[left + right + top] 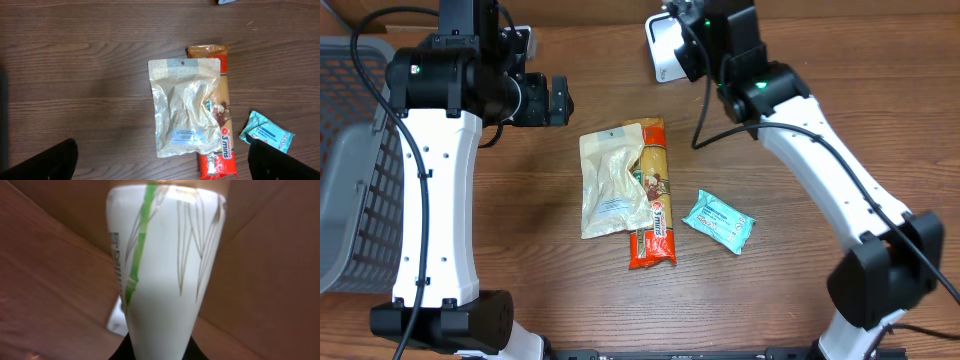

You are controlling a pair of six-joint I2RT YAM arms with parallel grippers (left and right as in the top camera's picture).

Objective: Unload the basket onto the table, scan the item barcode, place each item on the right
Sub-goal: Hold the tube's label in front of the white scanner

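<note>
Your right tool (682, 52) is closed on the white pack (160, 275) with the green bamboo print, holding it by its narrow end up at the far edge of the worktop (520, 250), well apart from the other goods. Your left tool (558, 100) hangs wide open and empty, just beyond the clear pouch (610, 185), which lies partly over the orange packet (655, 235), with the teal packet (718, 222) to their right. The main risk, as I judge it, is the grip: the pack looks soft and is pinched at one end only, so a quick turn of the wrist could let it sag or slide out. I can't find a barcode on the face shown, though what looks like the scanner is in view, so you may present the wrong side and get no read. Watch too that the open left tool doesn't snag the pouch if it drops.
</note>
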